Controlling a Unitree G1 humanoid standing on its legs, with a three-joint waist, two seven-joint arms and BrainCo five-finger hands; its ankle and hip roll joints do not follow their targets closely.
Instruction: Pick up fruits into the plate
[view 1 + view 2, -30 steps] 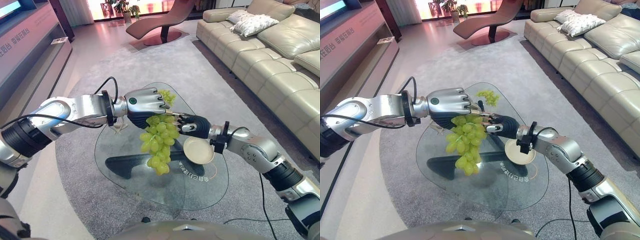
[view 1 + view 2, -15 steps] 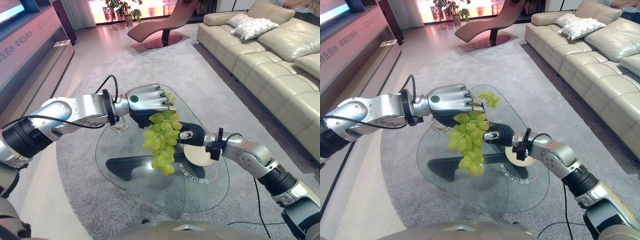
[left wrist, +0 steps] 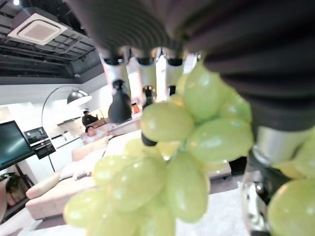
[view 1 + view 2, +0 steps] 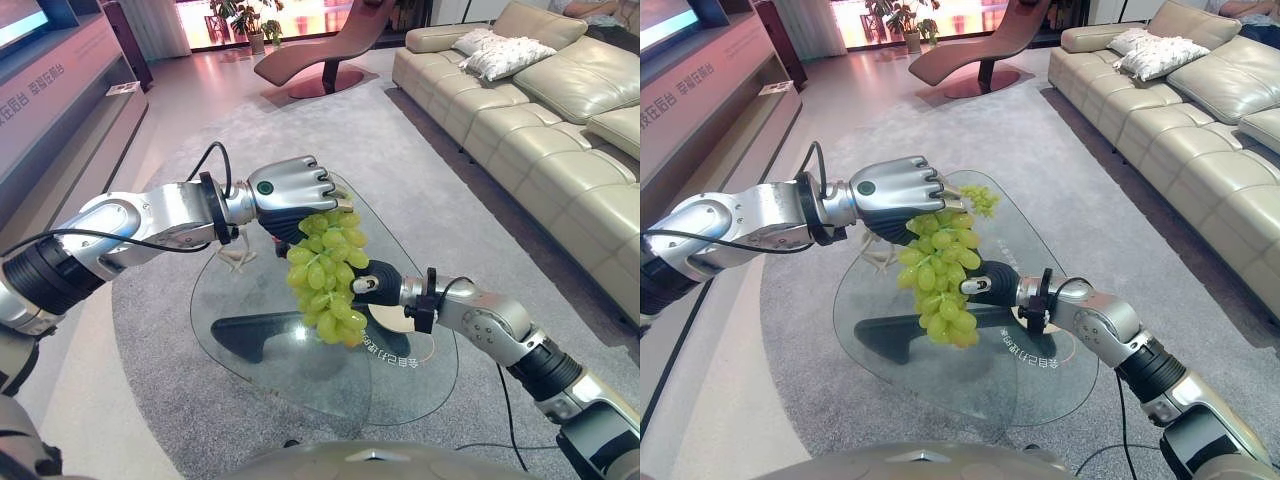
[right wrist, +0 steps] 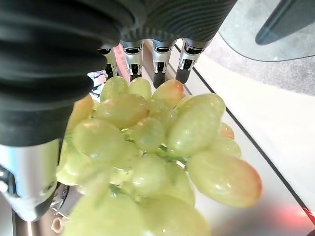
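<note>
In the left eye view, a hanging bunch of pale green grapes is held by its top in the curled fingers of the left hand, above the middle of the oval clear-glass desk. The right hand is seen just right of the bunch, reaching in from the right. The round cream plate lies on the desk under the right wrist, mostly covered by it.

In the right eye view, a second, smaller green grape cluster is seen resting on the far edge of the desk.

In the left wrist view, the grapes are seen clamped under the dark-tipped fingers.

In the right wrist view, the straight fingers are laid against the bunch without closing round it.

Should the bunch be released now, it would probably land left of the plate, since it hangs beside rather than over it. Loose grapes could also be knocked off by the pressing right hand and roll across the glass.
</note>
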